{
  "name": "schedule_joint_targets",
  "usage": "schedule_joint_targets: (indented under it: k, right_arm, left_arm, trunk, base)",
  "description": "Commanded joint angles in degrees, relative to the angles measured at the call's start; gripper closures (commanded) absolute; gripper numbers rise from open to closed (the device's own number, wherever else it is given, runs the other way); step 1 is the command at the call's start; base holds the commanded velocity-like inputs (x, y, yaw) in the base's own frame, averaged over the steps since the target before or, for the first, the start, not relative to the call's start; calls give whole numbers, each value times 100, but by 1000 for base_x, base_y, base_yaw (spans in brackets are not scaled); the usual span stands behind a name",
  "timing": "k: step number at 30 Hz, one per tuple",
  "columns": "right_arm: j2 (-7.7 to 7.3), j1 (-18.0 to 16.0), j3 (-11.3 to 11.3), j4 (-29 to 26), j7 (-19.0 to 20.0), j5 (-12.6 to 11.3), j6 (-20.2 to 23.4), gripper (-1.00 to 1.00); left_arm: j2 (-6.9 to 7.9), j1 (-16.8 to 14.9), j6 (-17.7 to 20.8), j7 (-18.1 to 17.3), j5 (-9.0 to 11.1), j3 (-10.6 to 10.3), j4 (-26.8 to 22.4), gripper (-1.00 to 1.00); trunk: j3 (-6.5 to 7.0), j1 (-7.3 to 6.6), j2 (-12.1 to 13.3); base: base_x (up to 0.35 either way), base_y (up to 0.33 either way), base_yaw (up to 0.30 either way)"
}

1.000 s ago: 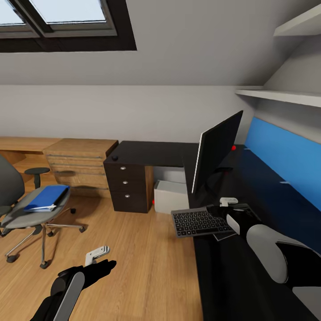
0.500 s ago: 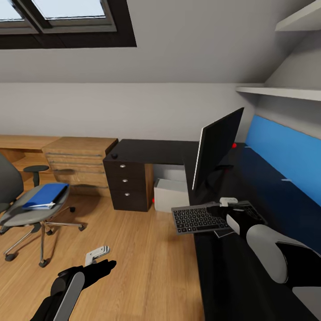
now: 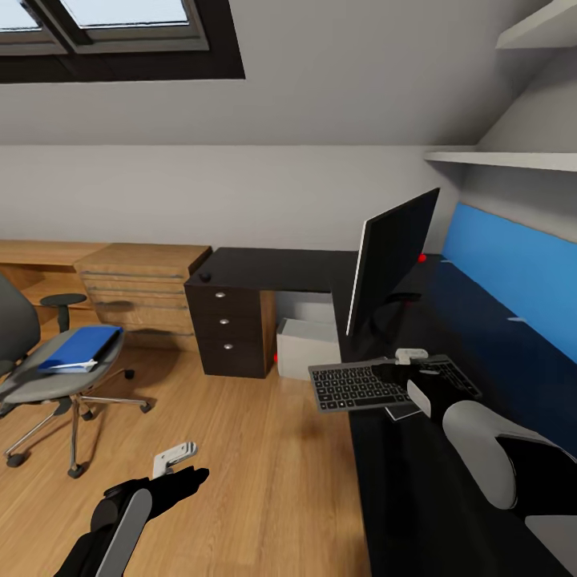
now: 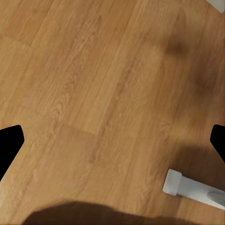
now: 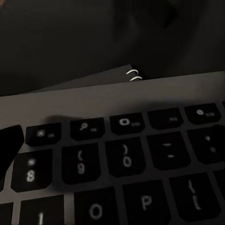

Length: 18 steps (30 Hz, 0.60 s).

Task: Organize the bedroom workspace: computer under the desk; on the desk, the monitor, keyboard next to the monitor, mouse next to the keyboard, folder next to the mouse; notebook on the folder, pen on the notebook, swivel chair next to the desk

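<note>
Black desk (image 3: 433, 497) runs along the right of the head view, with the monitor (image 3: 391, 260) standing on it. The keyboard (image 3: 365, 383) lies at the desk's near edge, its left end jutting out over the floor (image 3: 264, 465). The right gripper (image 3: 398, 373) sits on the keyboard's middle; whether its jaws clamp it I cannot tell. A grey notebook (image 3: 401, 413) corner pokes out from under the keyboard. The computer (image 3: 307, 349) stands under the desk beside the drawers (image 3: 228, 328). The mouse (image 3: 206, 277) rests on the desk's far-left corner. The folder (image 3: 80, 349) lies on the chair (image 3: 56, 369), well apart from the desk. The left gripper (image 3: 192, 474) hangs over bare floor.

Left wrist view: oak planks (image 4: 93, 84) and a white desk leg (image 4: 190, 188), fingertips (image 4: 9, 143) spread wide apart.

Right wrist view: keyboard keys (image 5: 122, 159) sit right against the camera, and the notebook's (image 5: 89, 82) spiral edge shows just beyond.
</note>
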Motion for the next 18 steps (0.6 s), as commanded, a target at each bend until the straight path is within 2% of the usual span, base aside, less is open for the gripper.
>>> schedule_joint_targets:
  k: [1, 6, 10, 15, 18]
  right_arm:
    - [1, 3, -64, 259, 31, 52, 33, -100]
    - [2, 3, -64, 266, 28, 52, 33, -100]
    - [9, 3, -64, 265, 25, 57, 33, -100]
    - [11, 4, -64, 267, 24, 60, 33, -100]
    - [11, 5, -64, 266, 25, 61, 33, -100]
  left_arm:
    - [1, -3, 19, 48, 61, 1, -6, -100]
    - [10, -3, 14, 44, 61, 12, 3, -100]
    - [72, -3, -1, 44, 61, 14, 10, -100]
    - [81, -3, -1, 42, 61, 15, 11, -100]
    - [82, -3, 1, 45, 61, 15, 11, -100]
  trunk:
    - [-6, 0, -2]
    - [-6, 0, -2]
    - [-6, 0, -2]
    - [-6, 0, -2]
    - [-6, 0, -2]
  base:
    - [0, 0, 0]
    - [0, 0, 0]
    - [-26, 0, 0]
    - [-234, 0, 0]
    - [-84, 0, 0]
